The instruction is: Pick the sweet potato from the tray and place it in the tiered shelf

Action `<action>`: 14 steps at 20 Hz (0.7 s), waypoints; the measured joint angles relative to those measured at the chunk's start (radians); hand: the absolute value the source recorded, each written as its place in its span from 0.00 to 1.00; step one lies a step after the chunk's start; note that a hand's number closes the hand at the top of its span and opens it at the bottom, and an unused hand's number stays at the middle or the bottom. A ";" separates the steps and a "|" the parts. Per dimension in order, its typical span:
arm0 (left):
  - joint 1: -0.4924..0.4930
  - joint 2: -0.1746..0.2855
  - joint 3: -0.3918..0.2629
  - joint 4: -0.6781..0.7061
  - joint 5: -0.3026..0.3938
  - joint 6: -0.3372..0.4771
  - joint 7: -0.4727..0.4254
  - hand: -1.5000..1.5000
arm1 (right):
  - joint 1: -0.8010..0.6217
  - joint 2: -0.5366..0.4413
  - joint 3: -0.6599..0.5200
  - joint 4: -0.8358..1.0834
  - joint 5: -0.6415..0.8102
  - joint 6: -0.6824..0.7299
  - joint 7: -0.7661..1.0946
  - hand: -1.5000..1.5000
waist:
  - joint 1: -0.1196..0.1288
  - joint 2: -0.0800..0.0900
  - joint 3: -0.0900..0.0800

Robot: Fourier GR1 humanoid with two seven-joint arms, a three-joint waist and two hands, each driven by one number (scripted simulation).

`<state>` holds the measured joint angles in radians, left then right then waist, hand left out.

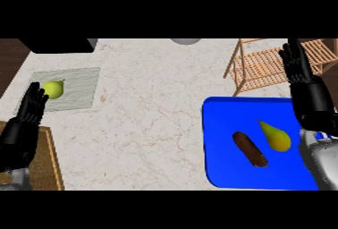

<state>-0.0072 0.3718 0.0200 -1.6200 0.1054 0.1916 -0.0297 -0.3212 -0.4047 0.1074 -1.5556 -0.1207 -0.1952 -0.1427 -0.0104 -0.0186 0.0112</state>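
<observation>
Sweet potato (pixel 250 149): lay on the blue tray (pixel 228 116), just left of a yellow pear (pixel 276 137), the two near but apart
Tray: sat on the counter (pixel 152 112) at the right, with the wooden tiered shelf (pixel 260 67) beyond its far edge
Right hand (pixel 310 96): open, fingers straight and pointing up, at the view's right edge over the tray's right side, holding nothing
Left hand (pixel 23 123): open, fingers straight, at the left edge beside a grey mat (pixel 79 89) that bore a green fruit (pixel 53 88)

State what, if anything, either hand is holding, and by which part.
Nothing is held. The left hand and right hand are both open; the sweet potato lies on the tray.
</observation>
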 measured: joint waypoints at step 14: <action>-0.066 -0.082 -0.043 -0.029 0.014 0.036 0.127 0.50 | -0.047 -0.087 0.344 0.075 0.069 0.479 0.024 0.00 | 0.023 0.021 -0.011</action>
<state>-0.0731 0.2902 -0.0226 -1.6491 0.1196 0.2276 0.0978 -0.3685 -0.4919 0.4510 -1.4801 -0.0517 0.2834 -0.1185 0.0127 0.0020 0.0004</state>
